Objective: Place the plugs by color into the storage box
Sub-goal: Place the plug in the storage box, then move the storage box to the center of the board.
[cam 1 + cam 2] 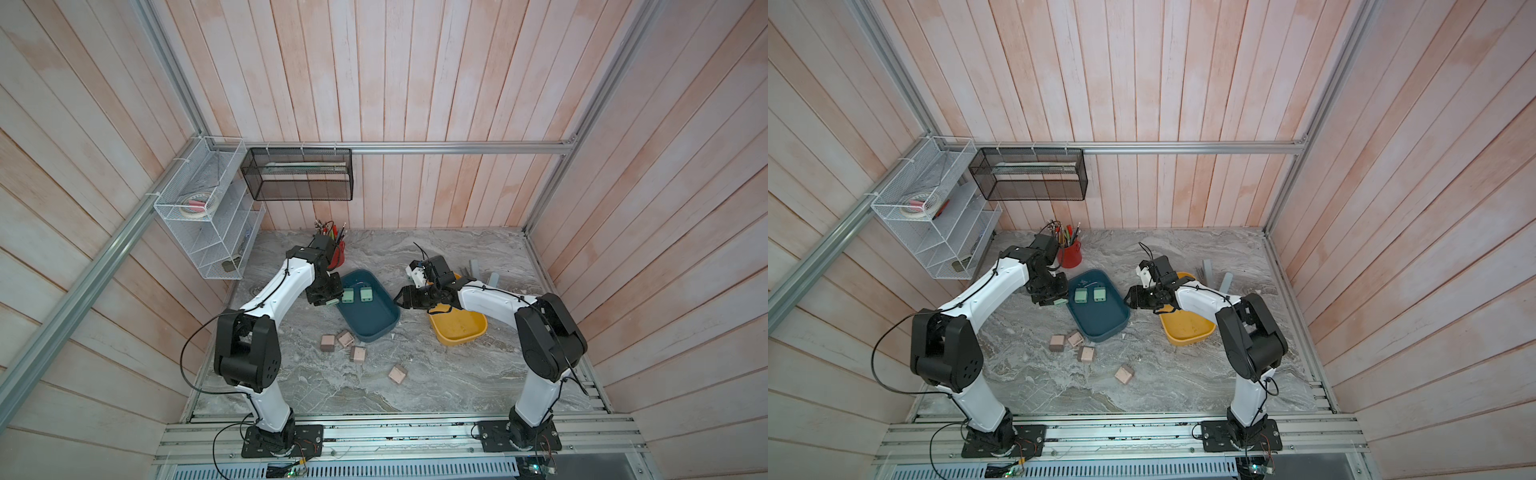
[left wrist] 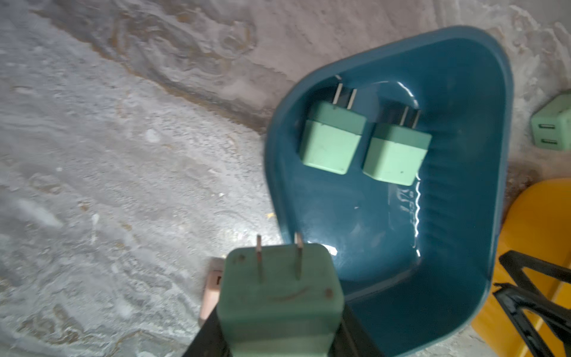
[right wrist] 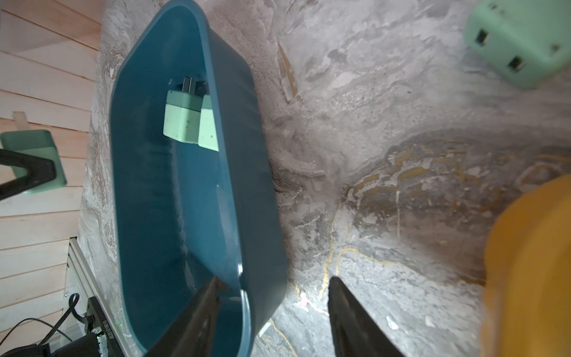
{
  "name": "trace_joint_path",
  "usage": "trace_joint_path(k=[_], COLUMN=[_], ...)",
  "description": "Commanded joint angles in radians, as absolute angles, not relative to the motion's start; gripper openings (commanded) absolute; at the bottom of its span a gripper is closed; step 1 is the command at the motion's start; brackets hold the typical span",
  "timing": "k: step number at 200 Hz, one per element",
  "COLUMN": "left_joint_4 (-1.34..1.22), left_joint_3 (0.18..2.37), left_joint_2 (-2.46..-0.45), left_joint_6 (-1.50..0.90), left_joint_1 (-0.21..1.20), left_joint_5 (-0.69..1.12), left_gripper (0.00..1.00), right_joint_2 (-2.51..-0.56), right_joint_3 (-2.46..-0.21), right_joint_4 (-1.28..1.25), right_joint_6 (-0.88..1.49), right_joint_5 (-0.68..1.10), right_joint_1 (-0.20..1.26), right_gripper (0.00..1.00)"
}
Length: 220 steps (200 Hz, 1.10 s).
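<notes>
At the left rim of the blue bin (image 1: 374, 337) in both top views, the left tool (image 1: 328, 302) is clamped on a green plug (image 1: 333, 302). Two more green plugs (image 1: 347, 296) lie inside the bin, four pink plugs (image 1: 327, 343) sit loose on the counter (image 1: 457, 386) near its front end, and the right tool (image 1: 400, 297) hangs between the blue bin and the yellow bin (image 1: 461, 332). Left wrist: held plug is prongs-out, just beside the rim. Right wrist: right tool is open, with a fourth green plug (image 3: 525, 40) on the counter near the yellow bin.
</notes>
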State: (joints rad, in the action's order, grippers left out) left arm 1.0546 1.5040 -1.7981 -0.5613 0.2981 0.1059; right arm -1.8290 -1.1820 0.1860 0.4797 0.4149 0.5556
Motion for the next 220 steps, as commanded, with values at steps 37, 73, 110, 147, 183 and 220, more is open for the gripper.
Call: trace_joint_path(k=[37, 73, 110, 147, 183, 220], left_joint_4=[0.942, 0.885, 0.838, 0.813, 0.83, 0.878], left_joint_3=[1.58, 1.476, 1.414, 1.416, 1.434, 1.461], left_joint_2=[-1.943, -1.955, -1.986, -2.023, -2.025, -1.975], left_joint_6=[-0.634, -0.638, -0.635, -0.66, -0.646, -0.62], left_joint_1=[0.397, 0.405, 0.405, 0.405, 0.405, 0.404], left_joint_5=[0.216, 0.216, 0.196, 0.199, 0.205, 0.19], left_gripper=[0.45, 0.45, 0.45, 0.47, 0.56, 0.63], right_joint_2=[-1.753, -1.695, -1.637, -1.636, -1.715, -1.798], right_joint_3=[-1.139, -1.113, -1.068, -1.071, -1.144, -1.212], right_joint_4=[0.209, 0.227, 0.235, 0.258, 0.281, 0.304], right_joint_6=[0.502, 0.505, 0.511, 0.5, 0.493, 0.473], right_joint_5=[0.384, 0.364, 0.356, 0.353, 0.377, 0.382], right_joint_1=[0.526, 0.49, 0.424, 0.38, 0.382, 0.397], right_gripper=[0.59, 0.59, 0.6, 0.6, 0.58, 0.49])
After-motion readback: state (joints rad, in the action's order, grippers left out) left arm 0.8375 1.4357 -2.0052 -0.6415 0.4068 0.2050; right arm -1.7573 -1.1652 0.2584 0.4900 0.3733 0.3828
